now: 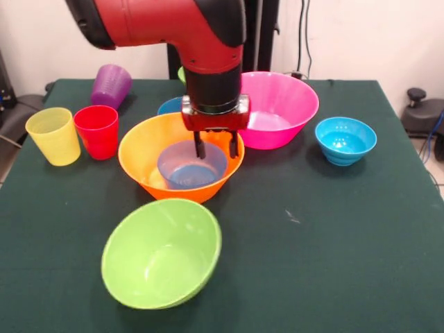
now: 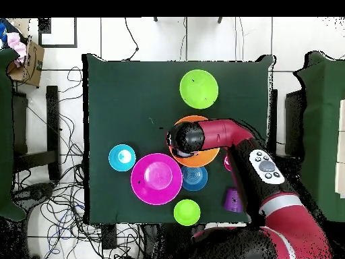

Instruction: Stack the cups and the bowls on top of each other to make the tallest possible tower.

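The bench (image 1: 333,263) is dark green. The bowls are orange (image 1: 139,163), pink (image 1: 284,104), lime green (image 1: 161,253) and blue (image 1: 345,140); a pale blue one (image 1: 191,166) sits inside the orange. The cups are yellow (image 1: 54,136), red (image 1: 97,132) and purple (image 1: 111,86). The arm (image 1: 173,28) is red and black.

Small green plastic bowl (image 1: 181,73) and blue plastic bowl (image 1: 169,105) mostly hidden behind red robot arm (image 1: 208,48), yellow and red cups hidden overhead.

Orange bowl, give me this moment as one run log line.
orange bowl: upright, holds small blue bowl | end effector: open, over blue bowl's far rim | tower: not started
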`<action>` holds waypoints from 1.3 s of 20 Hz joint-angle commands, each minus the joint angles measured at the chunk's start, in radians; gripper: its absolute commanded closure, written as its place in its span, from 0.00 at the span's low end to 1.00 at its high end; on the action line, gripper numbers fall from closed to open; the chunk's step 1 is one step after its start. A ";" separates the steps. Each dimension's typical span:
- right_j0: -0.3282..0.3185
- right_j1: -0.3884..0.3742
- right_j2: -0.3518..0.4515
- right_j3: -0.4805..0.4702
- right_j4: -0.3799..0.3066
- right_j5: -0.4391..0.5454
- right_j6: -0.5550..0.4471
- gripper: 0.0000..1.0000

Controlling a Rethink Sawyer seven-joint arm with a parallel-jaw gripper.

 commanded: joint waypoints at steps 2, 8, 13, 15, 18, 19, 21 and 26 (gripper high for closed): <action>0.089 -0.008 -0.024 -0.108 -0.008 0.008 0.039 0.00; 0.095 -0.152 -0.021 -0.053 0.030 0.020 0.043 0.00; 0.093 -0.304 -0.021 0.016 0.105 0.105 0.038 0.00; 0.097 -0.357 -0.026 0.028 0.133 0.156 0.026 0.00; 0.114 -0.434 -0.045 0.052 0.161 0.199 0.035 0.00; 0.115 -0.448 -0.046 0.061 0.169 0.199 0.035 0.00; 0.124 -0.467 -0.050 0.077 0.187 0.197 0.057 0.00; 0.168 -0.466 -0.085 0.133 0.212 0.127 0.149 0.00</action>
